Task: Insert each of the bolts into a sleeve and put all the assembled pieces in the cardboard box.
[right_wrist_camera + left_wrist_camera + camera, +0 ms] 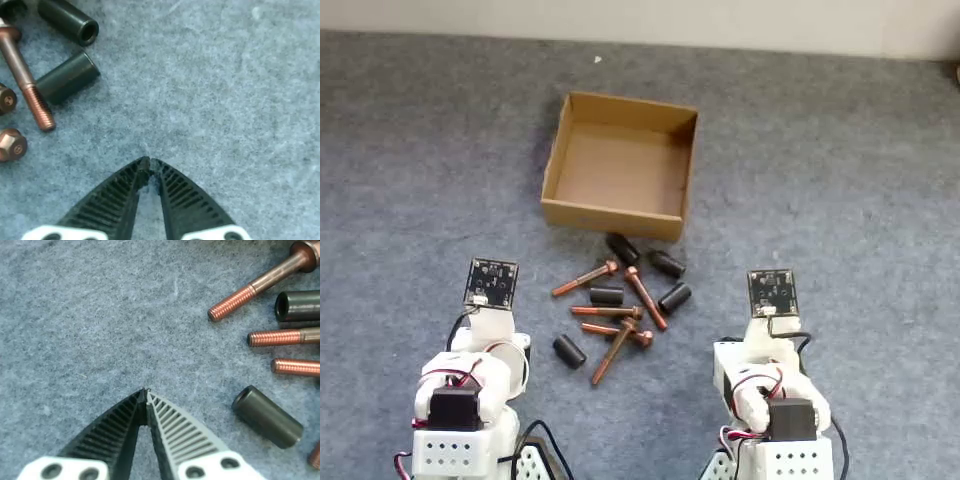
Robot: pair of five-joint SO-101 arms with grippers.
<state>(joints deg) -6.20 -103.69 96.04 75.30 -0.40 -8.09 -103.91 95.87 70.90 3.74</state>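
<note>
Several copper bolts point(612, 352) and several black sleeves point(606, 296) lie loose in a cluster on the grey carpet, in front of the open cardboard box point(560, 150). Nothing lies inside the box. My left gripper point(146, 394) is shut on nothing, low over bare carpet, with a sleeve point(266, 416) and threaded bolt ends point(282, 336) close beside it. My right gripper point(149, 163) is also shut and holds nothing; two sleeves point(67, 77) and a bolt point(25, 80) lie just beyond it. Both arms stand at the near edge, the left arm point(485, 340) and the right arm point(770, 350) flanking the cluster.
Grey carpet point(840, 180) covers the whole work surface, with open room on both sides of the box and the parts. A pale wall strip point(720, 20) runs along the far edge.
</note>
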